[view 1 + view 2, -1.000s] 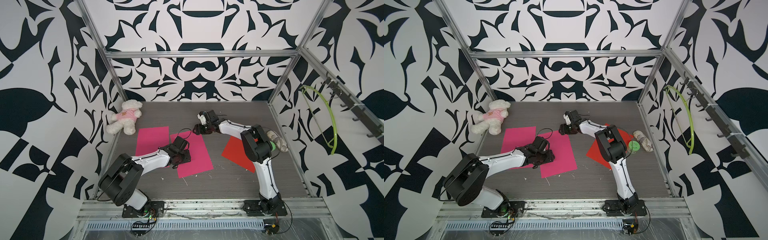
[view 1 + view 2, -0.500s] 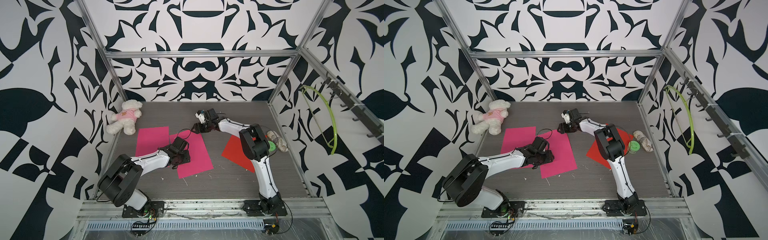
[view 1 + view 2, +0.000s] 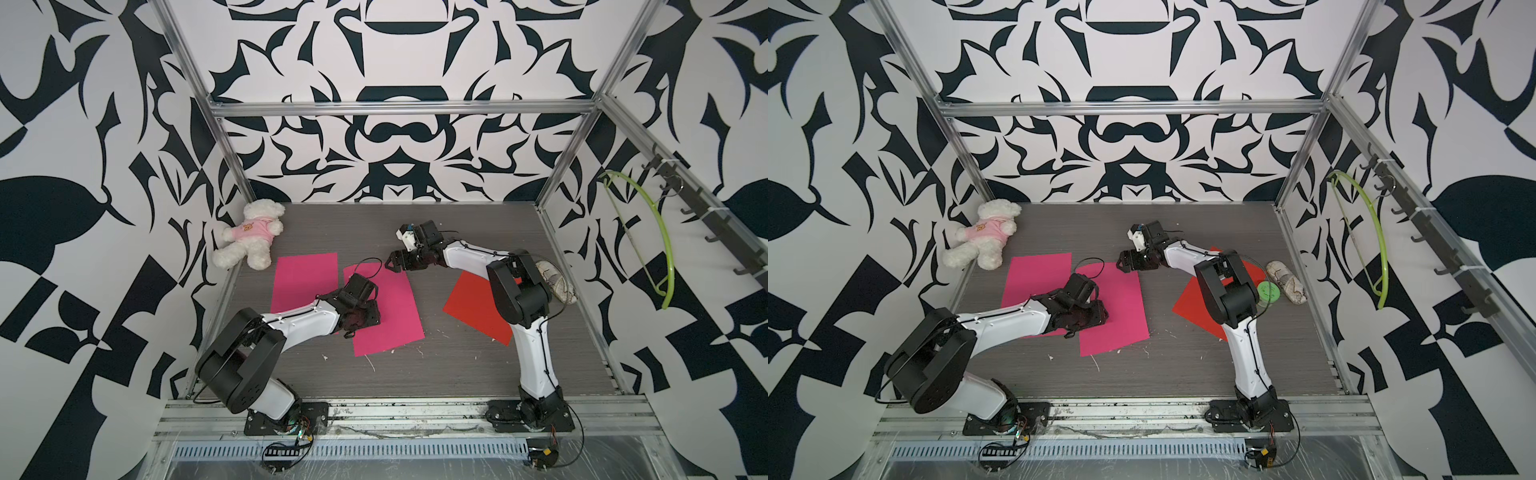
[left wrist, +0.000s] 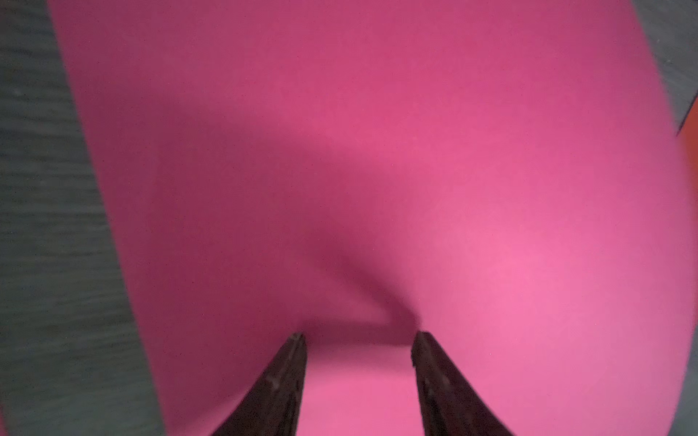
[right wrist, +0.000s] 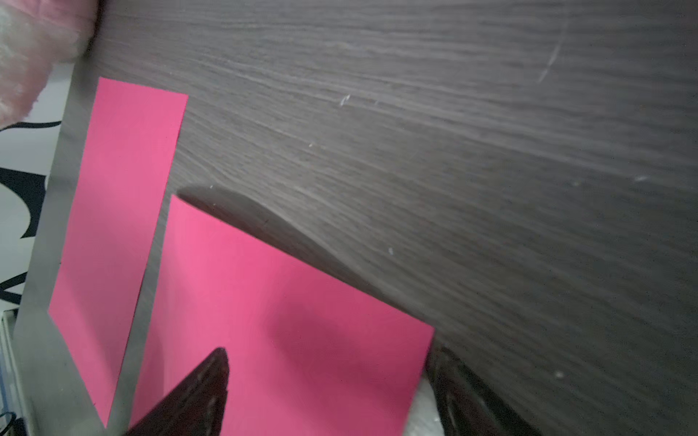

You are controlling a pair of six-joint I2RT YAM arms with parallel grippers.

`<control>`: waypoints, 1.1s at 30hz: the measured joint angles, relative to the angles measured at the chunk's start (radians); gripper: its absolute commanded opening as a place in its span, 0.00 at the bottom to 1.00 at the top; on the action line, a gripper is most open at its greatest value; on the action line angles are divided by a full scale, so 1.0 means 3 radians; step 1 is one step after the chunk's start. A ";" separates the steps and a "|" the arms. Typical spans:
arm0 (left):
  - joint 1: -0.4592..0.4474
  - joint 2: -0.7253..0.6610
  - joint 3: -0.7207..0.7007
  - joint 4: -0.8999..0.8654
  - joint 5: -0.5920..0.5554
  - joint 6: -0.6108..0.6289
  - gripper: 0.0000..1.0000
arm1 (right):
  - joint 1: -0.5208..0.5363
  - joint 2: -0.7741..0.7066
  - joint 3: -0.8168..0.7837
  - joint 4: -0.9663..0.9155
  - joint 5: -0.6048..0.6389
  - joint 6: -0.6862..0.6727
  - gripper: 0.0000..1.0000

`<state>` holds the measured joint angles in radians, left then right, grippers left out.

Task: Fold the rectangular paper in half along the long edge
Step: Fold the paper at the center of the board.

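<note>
Fig.: L gripper (image 4: 359,338) part-open, tips resting on pink paper (image 3: 392,307) directly beneath it, gripping nothing. R gripper (image 5: 330,356) wide open, empty; paper's corner lies btw. its jaws.

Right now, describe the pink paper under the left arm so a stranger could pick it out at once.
On the grey table, start at the teddy bear in the far left corner and move toward the middle. Past the first pink sheet lies the pink paper: skewed to the table's edge, and left of the red sheet.
</note>
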<state>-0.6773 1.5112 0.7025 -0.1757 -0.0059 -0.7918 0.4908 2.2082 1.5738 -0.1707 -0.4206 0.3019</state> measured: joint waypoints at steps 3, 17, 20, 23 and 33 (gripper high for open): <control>0.0000 0.0000 0.0000 0.0000 0.0001 0.0000 0.51 | -0.0033 0.0142 0.0214 0.0004 0.0067 -0.0019 0.85; 0.0000 0.0006 0.0001 0.0000 0.0009 0.0019 0.51 | -0.0065 0.0240 0.0206 0.0187 -0.0381 -0.0008 0.75; 0.0000 0.0009 0.0001 0.0000 0.0010 0.0019 0.51 | -0.0070 0.0109 -0.0074 0.0354 -0.0537 0.0080 0.74; 0.0000 0.0013 0.0001 0.0001 0.0010 0.0018 0.51 | -0.0074 0.0005 -0.0284 0.0455 -0.0643 0.0151 0.73; 0.0000 0.0038 0.0034 -0.0023 0.0010 0.0011 0.51 | -0.0074 -0.0481 -0.1217 0.1151 -0.0772 0.0679 0.89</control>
<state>-0.6773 1.5227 0.7128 -0.1825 -0.0029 -0.7883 0.4686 2.0640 1.2087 0.1745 -0.6521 0.5056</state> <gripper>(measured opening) 0.511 0.876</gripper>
